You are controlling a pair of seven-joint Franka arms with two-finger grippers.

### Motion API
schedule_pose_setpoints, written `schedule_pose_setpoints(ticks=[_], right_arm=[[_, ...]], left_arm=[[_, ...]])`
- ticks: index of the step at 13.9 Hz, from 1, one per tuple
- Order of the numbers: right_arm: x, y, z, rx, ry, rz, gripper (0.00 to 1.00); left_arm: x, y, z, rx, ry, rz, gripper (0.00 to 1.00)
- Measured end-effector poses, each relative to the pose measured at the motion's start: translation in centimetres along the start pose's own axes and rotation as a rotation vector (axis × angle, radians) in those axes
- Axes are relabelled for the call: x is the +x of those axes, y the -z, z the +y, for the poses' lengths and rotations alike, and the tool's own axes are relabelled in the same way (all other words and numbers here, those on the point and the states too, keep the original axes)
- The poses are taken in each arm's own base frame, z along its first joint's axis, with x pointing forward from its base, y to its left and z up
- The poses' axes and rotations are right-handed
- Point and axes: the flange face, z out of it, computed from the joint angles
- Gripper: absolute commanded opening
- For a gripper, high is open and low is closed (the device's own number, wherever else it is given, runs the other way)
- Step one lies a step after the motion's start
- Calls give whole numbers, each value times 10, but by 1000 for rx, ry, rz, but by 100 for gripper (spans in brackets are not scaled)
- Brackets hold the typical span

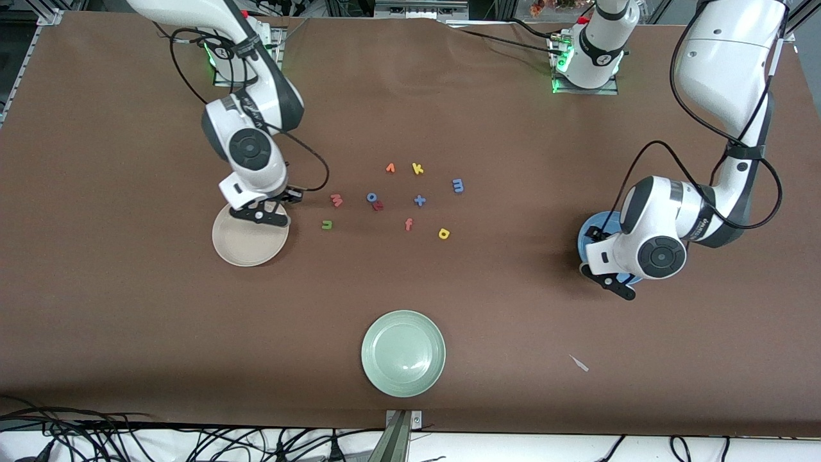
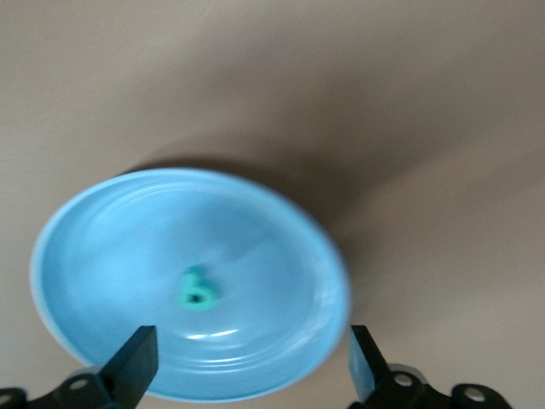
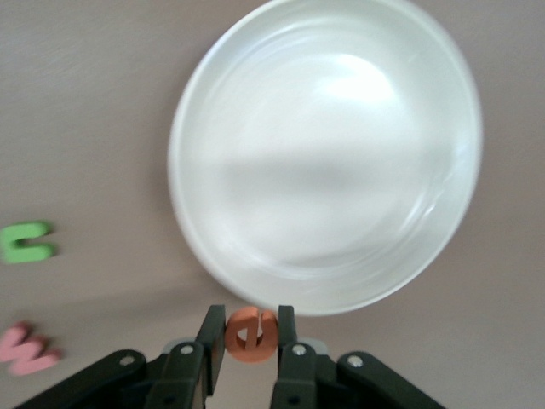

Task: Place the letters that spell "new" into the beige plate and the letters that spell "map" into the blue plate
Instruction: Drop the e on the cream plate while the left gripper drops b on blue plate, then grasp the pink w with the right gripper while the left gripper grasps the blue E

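right arm comes in from its base, elbow bent, wrist pointing down; right gripper point(image 3: 248, 341) hangs over the rim of the beige plate point(image 1: 247, 247), on the edge toward the letter cluster, clamped on the orange e point(image 3: 250, 335). plate itself holds nothing

left arm loops down from its base, forearm folded back, wrist tipped down; left gripper point(image 2: 251, 362) sits over the blue plate point(image 2: 102, 247) with fingers point(image 2: 136, 362) spread wide, holding nothing. teal p point(image 2: 197, 290) lies in the plate near its middle, apart from both fingers. front view hides most of this plate under the arm

loose letters on the surface between the two plates:
- green n point(image 1: 327, 224) and pinkish-red w point(image 1: 336, 200) nearest the beige plate, n nearer the camera than w
- blue o point(image 1: 371, 197) touching a small red piece point(image 1: 378, 206)
- orange v point(image 1: 390, 168) and yellow k point(image 1: 417, 169) side by side, farthest from the camera
- blue plus-shaped piece point(image 1: 419, 201) mid-cluster
- blue m point(image 1: 458, 185) toward the left arm's end
- red-orange f point(image 1: 408, 224) and yellow a point(image 1: 444, 233) nearest the camera

pale green plate point(image 1: 403, 352) sits alone well nearer the camera, nothing in it. small pale scrap point(image 1: 580, 363) on the surface toward the left arm's end. nothing stands between either gripper and its plate
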Motion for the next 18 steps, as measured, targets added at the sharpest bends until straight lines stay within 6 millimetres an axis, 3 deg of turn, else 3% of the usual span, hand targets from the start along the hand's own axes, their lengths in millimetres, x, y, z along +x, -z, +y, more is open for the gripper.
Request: schedule_pose_setpoints(ticks=[3, 6, 9, 14, 16, 18], right_arm=[[15, -3, 32, -6, 35, -6, 74], [13, -3, 29, 14, 28, -19, 80], [8, -1, 19, 40, 6, -32, 82], [-29, 13, -58, 136, -130, -27, 83], [-46, 7, -92, 158, -185, -2, 90], [-62, -4, -121, 173, -219, 9, 91]], left_arm=[[2, 21, 52, -38, 154, 32, 100], [-2, 23, 108, -49, 279, 100, 100], [-15, 7, 162, -77, 398, 176, 100], [-33, -22, 254, -149, 530, 222, 100], [-36, -26, 288, -169, 564, 235, 100], [-38, -36, 324, -185, 578, 239, 98]])
